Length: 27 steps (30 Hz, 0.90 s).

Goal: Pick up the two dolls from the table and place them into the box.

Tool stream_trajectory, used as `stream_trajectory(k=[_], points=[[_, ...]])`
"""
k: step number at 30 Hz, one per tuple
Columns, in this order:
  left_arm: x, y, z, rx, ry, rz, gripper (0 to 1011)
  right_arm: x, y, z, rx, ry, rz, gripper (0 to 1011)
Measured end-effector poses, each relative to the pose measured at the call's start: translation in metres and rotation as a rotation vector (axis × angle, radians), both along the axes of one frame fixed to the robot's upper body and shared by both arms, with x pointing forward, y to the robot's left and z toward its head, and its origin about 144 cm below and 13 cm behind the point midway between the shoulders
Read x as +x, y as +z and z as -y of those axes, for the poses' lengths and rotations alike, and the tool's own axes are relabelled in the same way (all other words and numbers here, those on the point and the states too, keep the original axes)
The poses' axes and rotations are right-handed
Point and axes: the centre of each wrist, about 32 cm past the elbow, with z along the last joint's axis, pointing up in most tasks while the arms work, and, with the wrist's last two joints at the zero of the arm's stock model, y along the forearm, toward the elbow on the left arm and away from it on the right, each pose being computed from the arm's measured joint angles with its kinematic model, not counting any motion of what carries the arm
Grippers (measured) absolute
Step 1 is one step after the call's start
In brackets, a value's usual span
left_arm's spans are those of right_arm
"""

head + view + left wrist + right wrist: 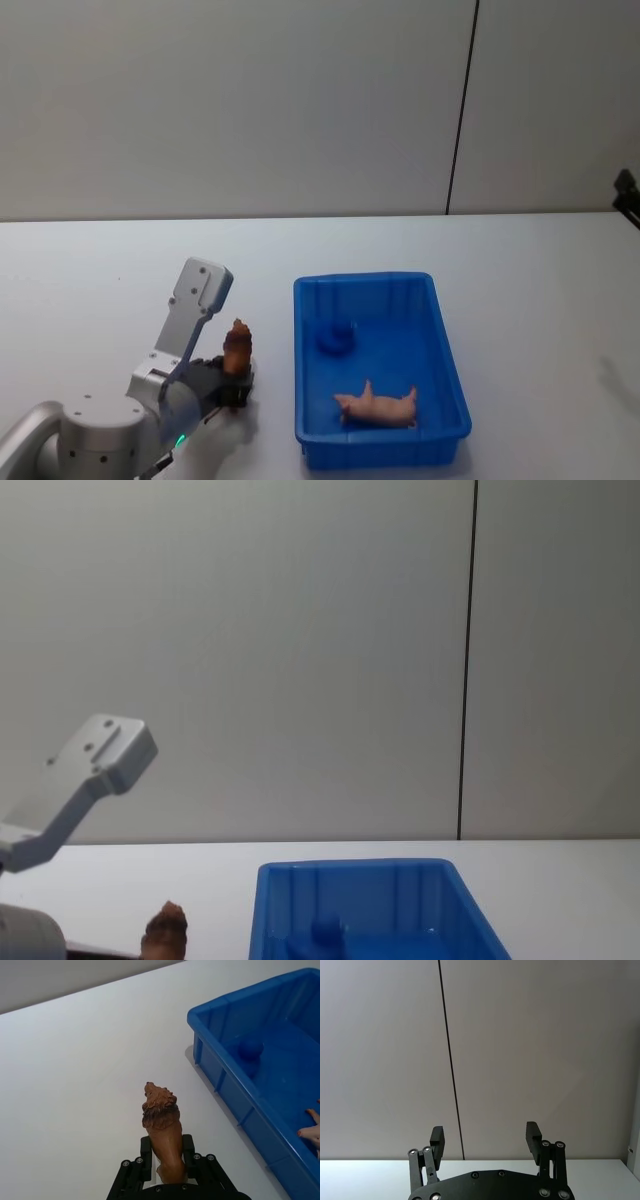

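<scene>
A plain white table [520,280] runs back to a grey panelled wall [250,100] split by one dark vertical seam, and your work sits at its near edge. The reddish-brown doll [162,1135] (a maned, lion-like figure) stands upright, head up, clamped at its lower body between the black fingers [145,1152] of your left gripper [165,1160]. In the head view that doll [237,347] is at about 9 o'clock from the box [300,340], just beside its left wall and outside it, with the left gripper [232,385] directly beneath it and the grey arm running down to the lower left corner. From the chest view only the doll's head [166,925] clears the bottom edge, left of the box [270,900]. The pale pink doll [378,407] lies on its side on the box floor, near the front wall at roughly 6 o'clock from the box's centre; its feet [311,1131] just enter the left wrist view. A small round blue knob [335,338] rises from the floor toward 11 o'clock. Your right gripper [486,1142] is raised, facing the wall, with its two fingers [436,1141] well apart and nothing between them.
</scene>
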Motion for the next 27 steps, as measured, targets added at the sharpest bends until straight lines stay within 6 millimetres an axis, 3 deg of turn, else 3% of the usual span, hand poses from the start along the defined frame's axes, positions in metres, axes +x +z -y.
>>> stream_trajectory(k=[10,27], points=[[0.001,0.010,-0.006,0.008,0.014,0.089,372,0.000,0.000,0.000,0.000,0.000,0.000,1001],[0.015,0.050,-0.008,-0.061,-0.081,0.299,372,0.000,0.000,0.000,0.000,0.000,0.000,1001]])
